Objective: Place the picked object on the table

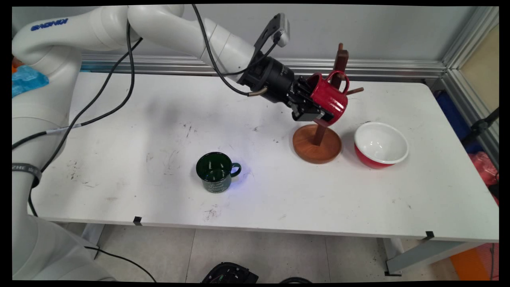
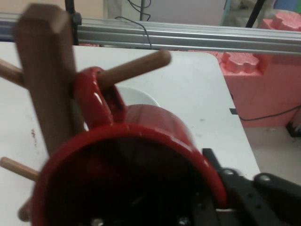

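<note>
My gripper (image 1: 314,107) is shut on the wall of a red mug (image 1: 331,101), which hangs tilted on its side above the table. One finger (image 2: 235,188) lies outside the mug's rim; the other is hidden inside the mug (image 2: 141,141). The mug's handle (image 2: 91,96) is looped over an upper peg (image 2: 136,68) of a wooden mug tree (image 1: 317,144), close against its post (image 2: 47,70). In the main view the handle (image 1: 339,75) sits beside the post's top.
A red bowl (image 1: 380,144) with a white inside stands just right of the mug tree's round base. A dark green mug (image 1: 216,172) stands upright near the table's middle front, handle to the right. Lower pegs stick out of the post.
</note>
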Controlling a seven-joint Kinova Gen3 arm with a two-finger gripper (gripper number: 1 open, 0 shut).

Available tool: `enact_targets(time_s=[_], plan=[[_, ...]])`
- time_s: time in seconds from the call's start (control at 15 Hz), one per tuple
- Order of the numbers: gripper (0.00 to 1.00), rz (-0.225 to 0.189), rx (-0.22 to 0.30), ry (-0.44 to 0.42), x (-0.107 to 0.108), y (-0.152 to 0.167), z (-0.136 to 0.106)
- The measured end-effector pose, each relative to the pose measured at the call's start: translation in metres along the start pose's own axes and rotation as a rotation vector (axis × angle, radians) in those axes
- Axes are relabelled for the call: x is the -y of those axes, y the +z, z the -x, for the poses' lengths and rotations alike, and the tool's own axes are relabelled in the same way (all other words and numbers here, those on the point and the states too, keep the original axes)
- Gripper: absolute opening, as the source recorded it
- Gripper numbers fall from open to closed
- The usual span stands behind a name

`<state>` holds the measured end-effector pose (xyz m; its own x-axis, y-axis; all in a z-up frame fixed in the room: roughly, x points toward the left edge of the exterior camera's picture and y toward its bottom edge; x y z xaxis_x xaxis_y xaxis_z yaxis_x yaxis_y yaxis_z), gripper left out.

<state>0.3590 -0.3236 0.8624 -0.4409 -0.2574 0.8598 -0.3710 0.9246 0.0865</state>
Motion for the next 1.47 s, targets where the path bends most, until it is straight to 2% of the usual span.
enact_targets(time_s=[0.6,1.47], plan=[[0.0,0.017,0.009,0.021,-0.003,-0.003,0.0],[0.0,0.059,-0.015,0.075,-0.028,-0.028,-0.025]])
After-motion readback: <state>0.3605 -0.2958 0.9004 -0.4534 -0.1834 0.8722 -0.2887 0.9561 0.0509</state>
